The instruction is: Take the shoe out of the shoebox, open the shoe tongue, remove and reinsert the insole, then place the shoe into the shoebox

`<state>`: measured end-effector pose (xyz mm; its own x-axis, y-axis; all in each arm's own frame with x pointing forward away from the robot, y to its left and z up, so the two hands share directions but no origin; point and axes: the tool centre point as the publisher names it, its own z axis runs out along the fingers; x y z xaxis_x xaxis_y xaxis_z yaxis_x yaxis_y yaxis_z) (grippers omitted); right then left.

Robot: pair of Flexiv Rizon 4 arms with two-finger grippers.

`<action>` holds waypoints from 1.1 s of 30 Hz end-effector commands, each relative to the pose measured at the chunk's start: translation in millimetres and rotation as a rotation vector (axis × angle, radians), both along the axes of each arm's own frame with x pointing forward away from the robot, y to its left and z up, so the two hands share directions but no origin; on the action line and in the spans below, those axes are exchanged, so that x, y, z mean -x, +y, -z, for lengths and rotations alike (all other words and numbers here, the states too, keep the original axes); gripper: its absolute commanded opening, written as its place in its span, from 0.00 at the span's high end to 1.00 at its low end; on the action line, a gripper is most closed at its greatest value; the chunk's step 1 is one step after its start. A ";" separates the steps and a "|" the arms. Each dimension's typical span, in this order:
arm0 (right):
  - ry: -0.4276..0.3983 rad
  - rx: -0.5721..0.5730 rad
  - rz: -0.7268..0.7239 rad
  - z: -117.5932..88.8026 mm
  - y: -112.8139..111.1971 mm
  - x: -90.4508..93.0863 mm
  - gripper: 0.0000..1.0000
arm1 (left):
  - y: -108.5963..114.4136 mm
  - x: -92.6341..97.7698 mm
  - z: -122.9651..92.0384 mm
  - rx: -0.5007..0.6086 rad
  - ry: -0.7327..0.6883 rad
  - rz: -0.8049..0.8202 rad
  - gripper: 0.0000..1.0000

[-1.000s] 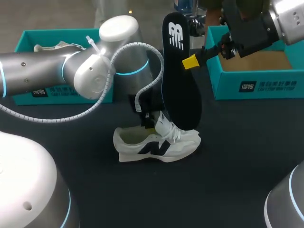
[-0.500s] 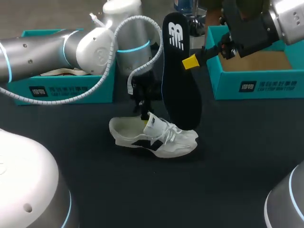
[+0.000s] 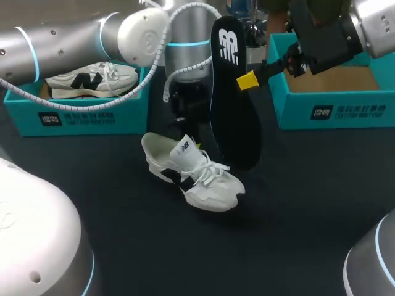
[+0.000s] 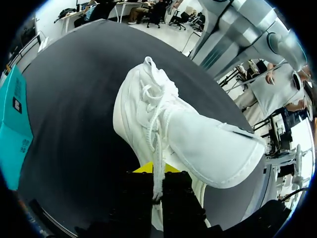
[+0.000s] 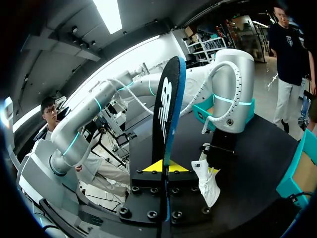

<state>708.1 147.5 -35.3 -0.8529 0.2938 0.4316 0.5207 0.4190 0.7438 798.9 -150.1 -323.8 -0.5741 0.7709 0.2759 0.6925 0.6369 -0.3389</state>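
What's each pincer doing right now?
Left pincer: closed on the shoe.
Right pincer: closed, holding the insole.

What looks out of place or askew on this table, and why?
The black insole stands upright in the air, clamped in the right jaws, not inside a shoe. Near it, the white shoe is held skewed in the left jaws.

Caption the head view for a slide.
Right gripper holds the black insole upright beside the white shoe, with the left gripper near its tongue.
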 end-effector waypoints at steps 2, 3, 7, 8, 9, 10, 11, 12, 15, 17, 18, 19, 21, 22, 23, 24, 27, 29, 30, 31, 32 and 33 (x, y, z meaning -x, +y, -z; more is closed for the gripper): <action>0.003 0.003 -0.001 0.2 2.9 -2.0 1.00 | -1.0 -3.1 -6.0 -0.009 0.078 0.337 1.00; 0.003 0.003 -0.001 0.2 2.9 -2.0 1.00 | -0.9 -0.9 -6.9 -0.009 0.063 0.362 1.00; 0.003 0.003 -0.001 0.2 2.9 -2.0 1.00 | -0.5 4.1 -9.6 0.013 0.053 0.433 1.00; 0.003 0.003 -0.001 0.2 2.9 -2.0 1.00 | -0.6 5.9 -9.7 0.016 0.043 0.472 1.00; 0.003 0.003 -0.001 0.2 2.9 -2.0 1.00 | -0.9 6.4 -9.6 0.029 0.045 0.488 1.00; 0.003 0.003 -0.001 0.2 2.9 -2.0 1.00 | -0.6 6.3 -9.7 0.023 0.039 0.492 1.00; 0.003 0.003 -0.001 0.2 2.9 -2.0 1.00 | -0.3 6.0 -9.8 0.011 0.021 0.487 1.00; 0.003 0.003 -0.001 0.2 2.9 -2.0 1.00 | -0.3 6.4 -9.6 0.021 0.013 0.467 1.00; 0.003 0.003 -0.001 0.2 2.9 -2.0 1.00 | -0.3 6.4 -9.6 0.021 0.013 0.467 1.00; 0.003 0.003 -0.001 0.2 2.9 -2.0 1.00 | -0.3 6.4 -9.6 0.021 0.013 0.467 1.00; 0.003 0.003 -0.001 0.2 2.9 -2.0 1.00 | -0.3 6.4 -9.6 0.021 0.013 0.467 1.00; 0.003 0.003 -0.001 0.2 2.9 -2.0 1.00 | -0.3 6.4 -9.6 0.021 0.013 0.467 1.00; 0.003 0.003 -0.001 0.2 2.9 -2.0 1.00 | -0.3 6.4 -9.6 0.021 0.013 0.467 1.00; 0.003 0.003 -0.001 0.2 2.9 -2.0 1.00 | -2.6 6.6 -7.7 0.032 0.014 0.477 1.00; 0.003 0.003 -0.001 0.2 2.9 -2.0 1.00 | -5.6 5.3 -5.0 0.032 0.016 0.474 1.00; 0.003 0.003 -0.001 0.2 2.9 -2.0 1.00 | -7.6 5.0 -3.5 0.018 0.024 0.498 1.00; 0.003 0.003 -0.001 0.2 2.9 -2.0 1.00 | -12.9 1.9 0.5 0.008 0.019 0.527 1.00; 0.003 0.003 -0.001 0.2 2.9 -2.0 1.00 | -14.5 1.2 1.2 0.004 0.021 0.576 1.00; 0.003 0.003 -0.001 0.2 2.9 -2.0 1.00 | -14.9 1.3 1.6 0.006 0.019 0.592 1.00; 0.003 0.003 -0.001 0.2 2.9 -2.0 1.00 | -15.6 0.5 2.5 -0.003 0.018 0.621 1.00; 0.003 0.003 -0.001 0.2 2.9 -2.0 1.00 | -16.2 0.1 3.1 -0.009 0.013 0.621 1.00; 0.003 0.003 -0.001 0.2 2.9 -2.0 1.00 | -16.5 -0.5 3.1 -0.007 0.006 0.634 1.00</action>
